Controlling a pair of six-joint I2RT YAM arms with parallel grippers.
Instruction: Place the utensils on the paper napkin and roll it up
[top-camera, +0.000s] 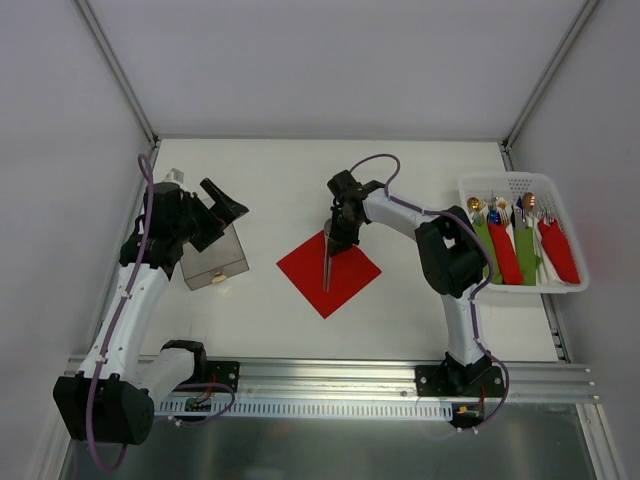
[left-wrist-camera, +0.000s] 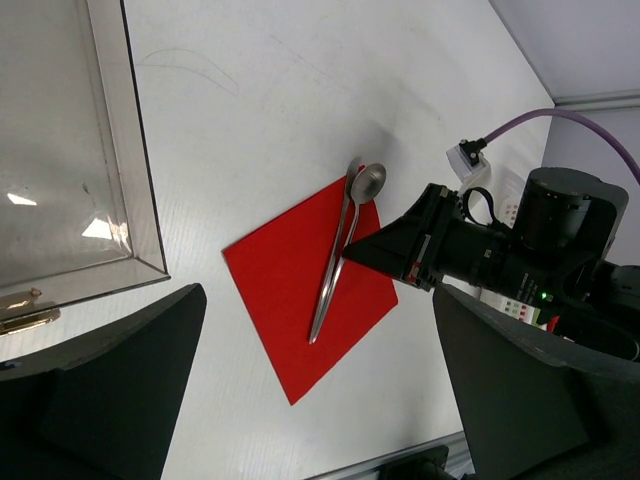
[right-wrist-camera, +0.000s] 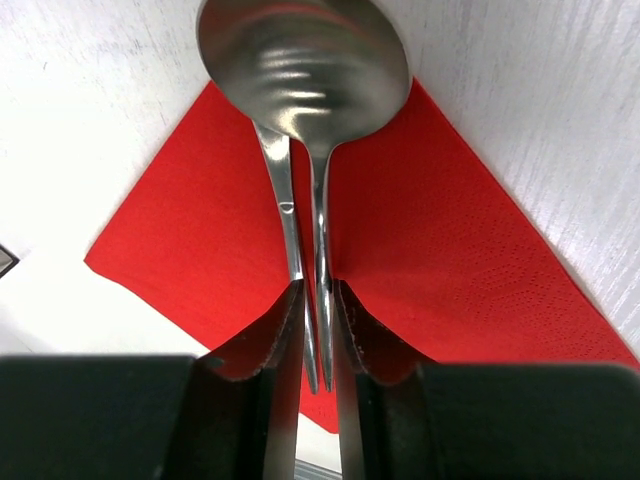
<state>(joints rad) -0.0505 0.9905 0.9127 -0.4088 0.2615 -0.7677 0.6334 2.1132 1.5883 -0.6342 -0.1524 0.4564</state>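
Observation:
The red paper napkin (top-camera: 352, 278) lies as a diamond at mid-table. Two silver utensils (top-camera: 327, 262) rest on it side by side, handles toward me, with the spoon bowl (right-wrist-camera: 305, 65) past the napkin's far corner. My right gripper (right-wrist-camera: 317, 292) stands low over them. Its fingers flank both handles, parted a little, and the handles keep a thin gap between them. In the left wrist view the utensils (left-wrist-camera: 335, 270) lie flat on the napkin (left-wrist-camera: 285, 290), under the right gripper (left-wrist-camera: 352, 255). My left gripper (top-camera: 222, 212) hovers wide open at the left, holding nothing.
A clear plastic box (top-camera: 213, 258) stands under the left gripper. A white basket (top-camera: 520, 178) at the right edge holds several rolled red and green bundles (top-camera: 505, 250) with cutlery tips. A metal rail (top-camera: 330, 372) runs along the near edge.

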